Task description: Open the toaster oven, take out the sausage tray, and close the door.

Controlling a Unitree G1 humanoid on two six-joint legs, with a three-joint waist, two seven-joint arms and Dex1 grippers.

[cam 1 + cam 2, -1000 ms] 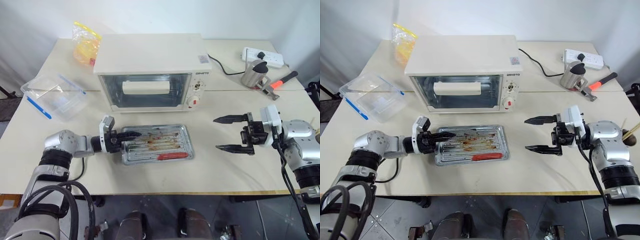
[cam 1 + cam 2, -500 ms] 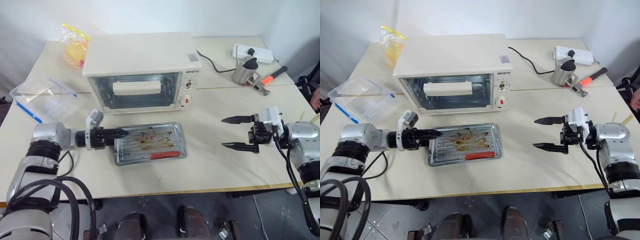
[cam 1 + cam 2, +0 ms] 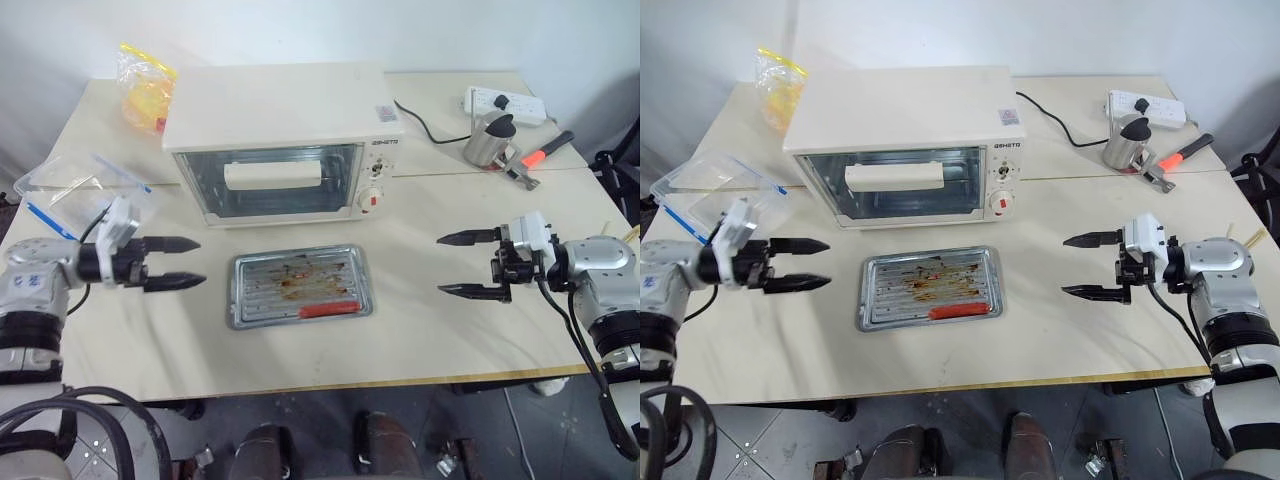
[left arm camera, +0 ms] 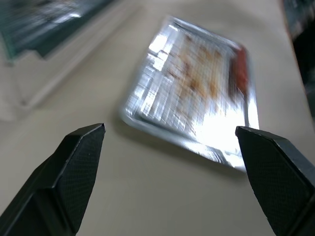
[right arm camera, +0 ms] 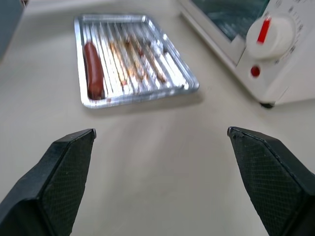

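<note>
Currently, the shallow silvery ridged sausage tray [image 3: 299, 287] lies on the cream surface [image 3: 420, 330] at 6 o'clock of the cream-white boxy toaster oven [image 3: 283, 140]; its glass-paned door [image 3: 272, 181] appears shut. Left end effector [image 3: 172, 263] and right end effector [image 3: 467, 264] are both spread, empty. Task judged complete; next, retract.

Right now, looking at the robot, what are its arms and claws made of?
Each arm is rounded silver-grey shells with black ribbed joints and loose black cables. The left gripper and right gripper each have two pointed black fingers with a fine cross-hatched texture, plus a small white block at the wrist.
</note>
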